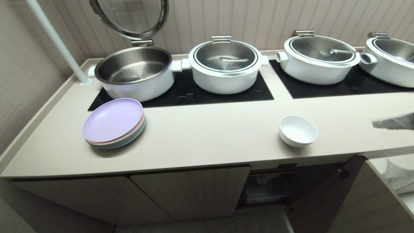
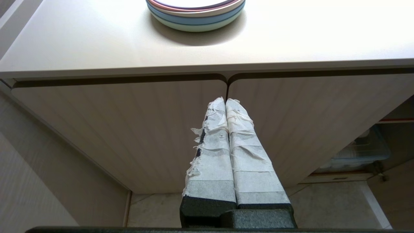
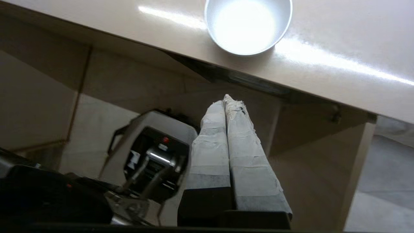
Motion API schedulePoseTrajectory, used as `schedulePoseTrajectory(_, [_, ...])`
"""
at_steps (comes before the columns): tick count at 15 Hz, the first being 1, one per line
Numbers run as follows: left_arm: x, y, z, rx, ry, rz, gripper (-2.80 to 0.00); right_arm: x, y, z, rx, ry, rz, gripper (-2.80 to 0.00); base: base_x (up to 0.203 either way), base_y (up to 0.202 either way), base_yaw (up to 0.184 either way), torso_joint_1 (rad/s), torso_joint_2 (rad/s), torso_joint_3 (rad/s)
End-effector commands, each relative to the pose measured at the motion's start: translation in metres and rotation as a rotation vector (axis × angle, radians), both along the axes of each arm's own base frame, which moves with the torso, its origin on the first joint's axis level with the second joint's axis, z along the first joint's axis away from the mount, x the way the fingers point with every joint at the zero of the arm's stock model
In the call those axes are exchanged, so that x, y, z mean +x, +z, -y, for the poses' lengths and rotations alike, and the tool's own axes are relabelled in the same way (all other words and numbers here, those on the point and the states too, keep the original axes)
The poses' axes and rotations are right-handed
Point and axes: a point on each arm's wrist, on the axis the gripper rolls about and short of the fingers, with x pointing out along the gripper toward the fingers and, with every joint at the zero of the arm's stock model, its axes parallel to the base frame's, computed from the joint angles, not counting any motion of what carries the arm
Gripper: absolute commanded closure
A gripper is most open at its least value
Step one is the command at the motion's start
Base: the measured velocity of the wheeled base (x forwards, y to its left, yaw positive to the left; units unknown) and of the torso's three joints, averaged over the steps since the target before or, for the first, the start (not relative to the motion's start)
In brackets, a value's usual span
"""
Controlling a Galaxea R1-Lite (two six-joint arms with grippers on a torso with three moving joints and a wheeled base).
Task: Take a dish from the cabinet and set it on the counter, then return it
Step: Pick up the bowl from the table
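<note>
White bowl (image 1: 298, 130) on counter (image 1: 207, 142) near front edge, above open cabinet (image 1: 268, 189), probably ready for return. Right gripper (image 1: 375, 123) alongside, pressed shut, empty. Left gripper (image 2: 225, 101) parked low, likewise closed, empty.

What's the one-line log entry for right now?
white bowl: on counter | right gripper: shut, empty, beside counter | left gripper: shut, facing cabinet doors

Ribbed beige wall panelling (image 1: 252, 19), pale tiled floor (image 1: 226, 225).
</note>
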Motion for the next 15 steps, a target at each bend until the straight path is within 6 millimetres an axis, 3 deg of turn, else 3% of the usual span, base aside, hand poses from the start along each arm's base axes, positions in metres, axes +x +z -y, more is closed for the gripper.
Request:
schedulePoseTrajectory(1, [0.000, 0.000, 0.000, 0.000, 0.001, 0.000, 0.00, 0.053, -0.015, -0.006, -0.073, 0.021, -0.095, 0.00, 0.000, 0.000, 0.000, 0.000, 0.00, 0.000])
schedulePoseTrajectory(6, [0.000, 0.000, 0.000, 0.000, 0.001, 0.000, 0.00, 0.128, -0.014, -0.026, -0.171, 0.032, -0.181, 0.00, 0.000, 0.000, 0.000, 0.000, 0.00, 0.000])
schedulePoseTrajectory(10, [0.000, 0.000, 0.000, 0.000, 0.001, 0.000, 0.00, 0.162, -0.047, -0.023, -0.304, -0.056, -0.351, 0.00, 0.000, 0.000, 0.000, 0.000, 0.00, 0.000])
schedulePoseTrajectory(11, [0.000, 0.000, 0.000, 0.000, 0.001, 0.000, 0.00, 0.166, -0.051, -0.018, -0.307, -0.071, -0.366, -2.80, 0.000, 0.000, 0.000, 0.000, 0.00, 0.000])
schedulePoseTrajectory(15, [0.000, 0.000, 0.000, 0.000, 0.001, 0.000, 0.00, 0.181, -0.060, -0.013, -0.307, -0.096, -0.341, -2.80, 0.000, 0.000, 0.000, 0.000, 0.00, 0.000])
